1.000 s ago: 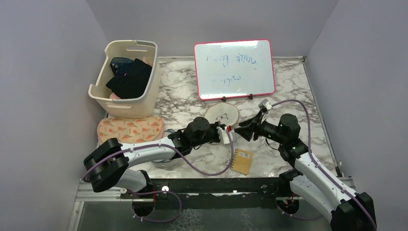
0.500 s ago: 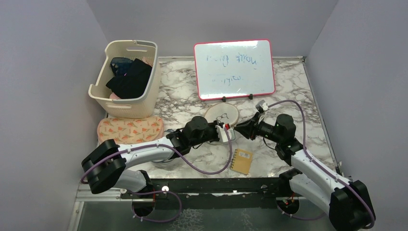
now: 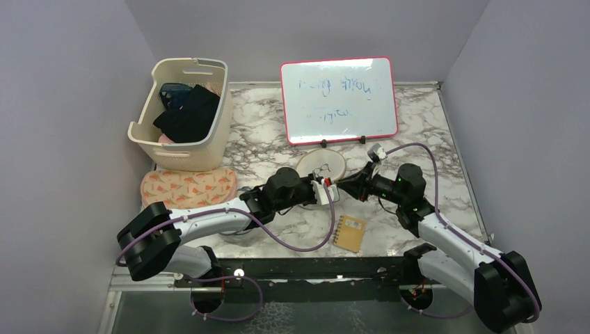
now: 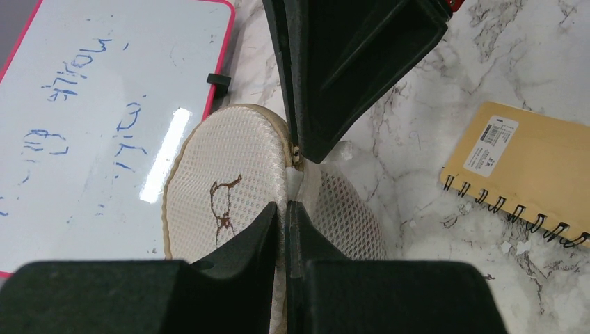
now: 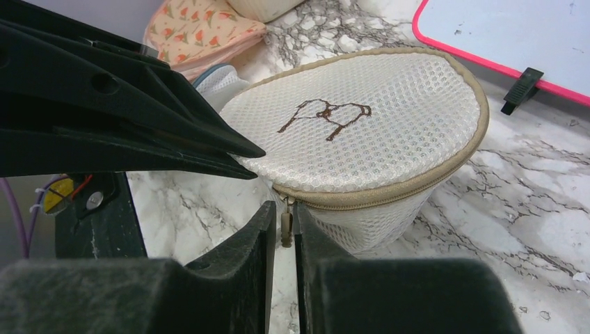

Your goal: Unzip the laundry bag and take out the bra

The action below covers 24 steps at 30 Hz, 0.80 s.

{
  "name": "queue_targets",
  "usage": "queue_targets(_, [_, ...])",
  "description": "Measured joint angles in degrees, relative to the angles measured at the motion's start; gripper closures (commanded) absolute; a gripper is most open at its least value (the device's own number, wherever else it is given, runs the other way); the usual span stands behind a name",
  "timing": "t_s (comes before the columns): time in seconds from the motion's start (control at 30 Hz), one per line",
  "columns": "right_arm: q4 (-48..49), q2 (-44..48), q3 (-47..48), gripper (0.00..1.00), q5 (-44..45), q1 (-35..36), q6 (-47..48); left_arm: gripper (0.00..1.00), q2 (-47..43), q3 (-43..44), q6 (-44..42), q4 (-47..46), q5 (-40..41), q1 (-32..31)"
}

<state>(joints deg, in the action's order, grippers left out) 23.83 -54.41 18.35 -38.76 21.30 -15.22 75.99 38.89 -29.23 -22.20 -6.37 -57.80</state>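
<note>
The laundry bag point(image 3: 321, 165) is a round mesh drum with a tan top and a dark bra icon. It stands on the marble table in front of the whiteboard. My left gripper point(image 3: 332, 192) is shut on the bag's mesh edge, shown in the left wrist view point(image 4: 284, 209) beside the icon top point(image 4: 222, 188). My right gripper point(image 3: 342, 186) meets it from the right. In the right wrist view its jaws point(image 5: 282, 212) stand a narrow gap apart on either side of the tan zipper pull point(image 5: 286, 224), which hangs free below the closed zipper point(image 5: 389, 195). The bra is hidden.
A cream basket point(image 3: 182, 115) of dark clothes stands back left, with a floral pouch point(image 3: 188, 186) in front of it. A pink-framed whiteboard point(image 3: 339, 99) stands behind the bag. A tan spiral notebook point(image 3: 350, 232) lies near the front, right of the left arm's purple cable.
My right gripper has moved left and closed in on the bag until its fingers straddle the zipper pull. The left gripper has kept its hold and barely moved.
</note>
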Motion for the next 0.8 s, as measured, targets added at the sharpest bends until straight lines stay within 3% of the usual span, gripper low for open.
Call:
queue_targets(0.13, [0.98,-1.51,0.00,0.93,-0.55,0.00,-0.15,1.00,0.00,0.00,0.09,0.02,-0.07,0.00])
queue_targets(0.63, [2.56,-3.06,-1.03,0.86,-1.01,0.00,-1.03,1.00,-0.02,0.00,0.28,0.15,-0.31,0.11])
queue_targets(0.8, [2.86,-3.06,-1.18,0.96,-1.05,0.00,-1.03,1.00,-0.02,0.00,0.44,0.15,-0.70,0.15])
